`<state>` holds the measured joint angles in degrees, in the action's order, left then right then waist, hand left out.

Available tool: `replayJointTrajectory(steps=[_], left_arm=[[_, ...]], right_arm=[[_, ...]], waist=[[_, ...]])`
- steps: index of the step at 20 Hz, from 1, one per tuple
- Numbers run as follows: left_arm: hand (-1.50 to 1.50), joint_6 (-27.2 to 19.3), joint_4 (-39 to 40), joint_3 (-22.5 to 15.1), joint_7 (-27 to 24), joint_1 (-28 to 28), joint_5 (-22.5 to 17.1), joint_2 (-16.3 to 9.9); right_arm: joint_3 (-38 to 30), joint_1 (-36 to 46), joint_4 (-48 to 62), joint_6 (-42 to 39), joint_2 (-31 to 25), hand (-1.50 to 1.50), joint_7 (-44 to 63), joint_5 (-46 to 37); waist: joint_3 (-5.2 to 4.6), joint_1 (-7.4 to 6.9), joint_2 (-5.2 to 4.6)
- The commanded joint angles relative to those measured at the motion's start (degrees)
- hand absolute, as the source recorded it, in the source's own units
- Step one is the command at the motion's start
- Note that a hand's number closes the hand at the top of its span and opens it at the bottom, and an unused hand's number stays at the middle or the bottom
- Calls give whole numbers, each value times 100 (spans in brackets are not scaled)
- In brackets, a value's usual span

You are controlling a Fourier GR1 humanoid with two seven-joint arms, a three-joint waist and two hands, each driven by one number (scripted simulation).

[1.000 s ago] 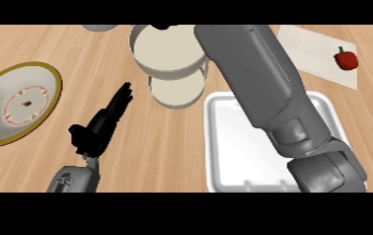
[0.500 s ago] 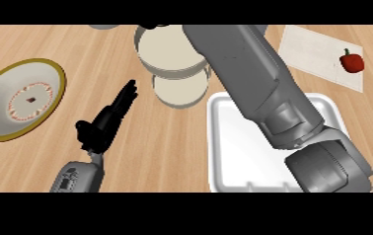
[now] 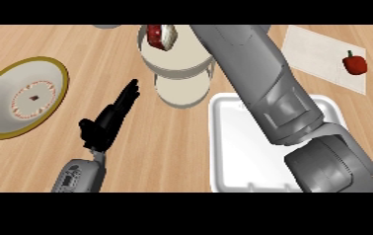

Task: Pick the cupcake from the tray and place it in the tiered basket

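Note:
The cupcake (image 3: 162,35), white with a red wrapper, lies tilted at the far edge of the tiered basket's upper tier (image 3: 178,61). The lower tier (image 3: 182,90) shows just below it. My right forearm (image 3: 255,76) stretches from the lower right across the white tray (image 3: 233,145) up to the basket; its hand is hidden at the picture's top edge, so whether it holds the cupcake is hidden too. My left hand (image 3: 109,120) rests open on the counter left of the tray, fingers straight and pointing toward the basket.
A yellow-rimmed plate (image 3: 55,71) lies at the far left. A red pepper (image 3: 354,63) sits on a white mat (image 3: 313,51) at the upper right. Bare wooden counter lies between the plate and the basket.
The cupcake has come into view at the upper tier. The right forearm has barely moved. The left hand has stayed put.

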<state>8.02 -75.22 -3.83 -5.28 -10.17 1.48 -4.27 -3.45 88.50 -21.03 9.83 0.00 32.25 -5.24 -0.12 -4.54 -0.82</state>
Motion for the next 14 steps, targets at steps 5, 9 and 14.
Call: replayJointTrajectory(steps=[5,9,14], left_arm=[[0,-64,34,89,132,-98,-18,16],[0,-92,-22,164,-193,249,28,-95],[0,-55,-336,353,108,406,-167,-228]], right_arm=[[216,28,70,1496,0,-150,-429,256],[381,-38,81,2570,-289,-150,-433,-407],[190,-598,-432,2767,-1188,-150,-633,-376]], waist=[[3,173,35],[1,317,56],[18,487,126]])
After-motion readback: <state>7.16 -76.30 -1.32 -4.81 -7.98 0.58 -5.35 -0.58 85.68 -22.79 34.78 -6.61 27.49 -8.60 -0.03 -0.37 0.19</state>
